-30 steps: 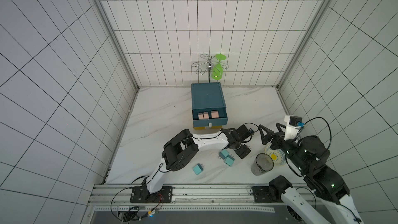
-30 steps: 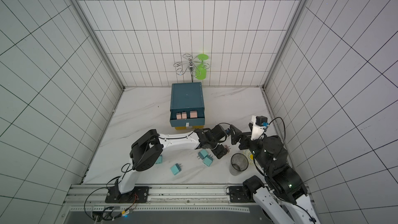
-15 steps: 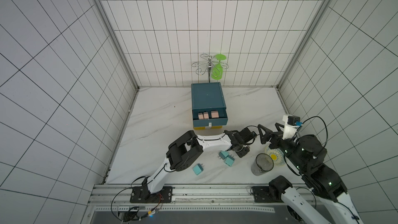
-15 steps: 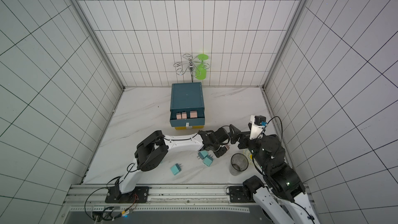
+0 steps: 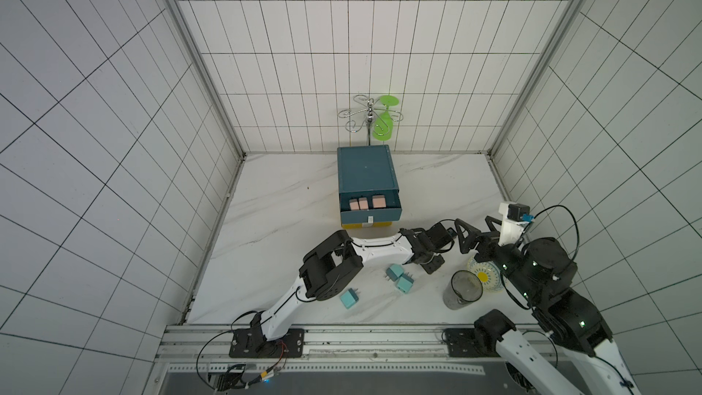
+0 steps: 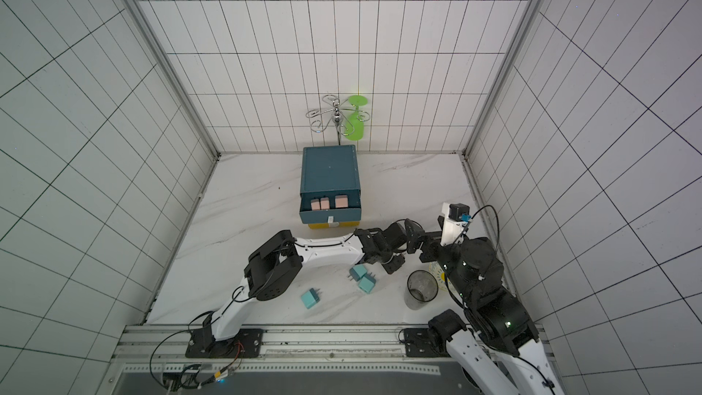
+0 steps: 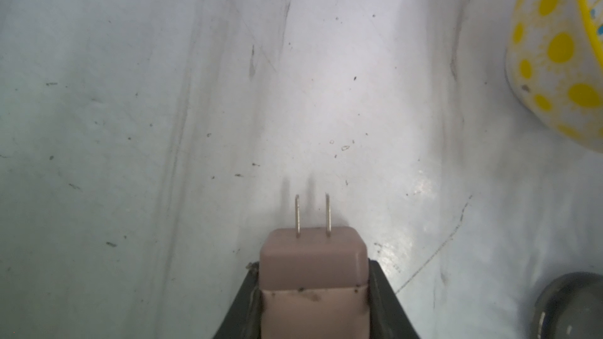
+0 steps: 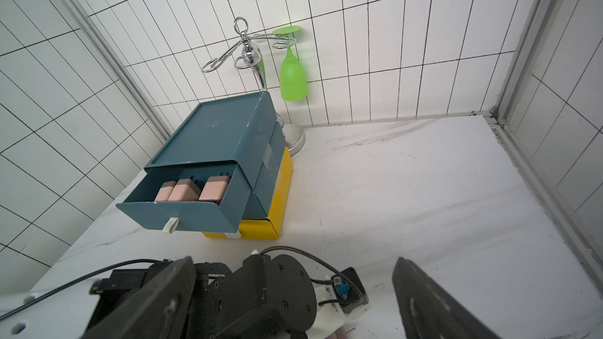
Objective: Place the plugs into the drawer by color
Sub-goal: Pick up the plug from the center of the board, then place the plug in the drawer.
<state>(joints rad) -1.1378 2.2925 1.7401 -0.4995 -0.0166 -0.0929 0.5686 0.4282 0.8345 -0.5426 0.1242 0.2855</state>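
- On the table (image 5: 288, 199), toward the left, four teal plugs (image 5: 395, 271) lie loose, not yet stored.
- The open top drawer (image 5: 370, 215) holds three pink plugs (image 5: 363, 203).
- The left pincer (image 7: 315, 267) pinches a fourth plug (image 7: 313, 256) by its flat sides; it seems light, stiff and smooth.
- The right pincer (image 5: 475, 237) is spread and empty.
- The cup (image 5: 461, 290) looks empty.

Readable text, brands, numbers, signs: none found in any view. Drawer cabinet (image 8: 212, 138): pale label (image 8: 269, 157) on its side wall, print too small to make out
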